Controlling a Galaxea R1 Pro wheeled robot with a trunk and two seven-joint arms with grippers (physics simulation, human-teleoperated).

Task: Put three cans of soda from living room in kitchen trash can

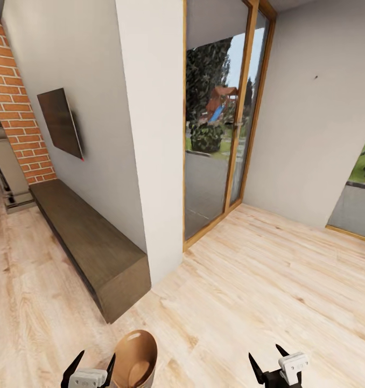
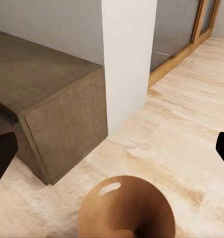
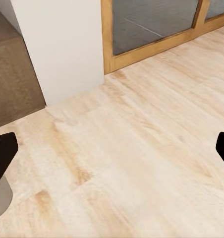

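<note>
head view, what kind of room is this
Most likely a living room in a house: a dark flat TV hangs on the grey wall above a long dark-wood low cabinet, beside a red-brick fireplace column. Tall wood-framed glass doors open onto a garden.

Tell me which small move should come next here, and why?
Probably turn the base left toward the red-brick fireplace: no soda cans are in view. Both the left gripper and the right gripper are open and hold nothing, beside the glossy copper-brown round bin.

Low cabinet [image 1: 88, 245] left of pillar [image 1: 153, 134], glass door [image 1: 220, 129] right.
</note>
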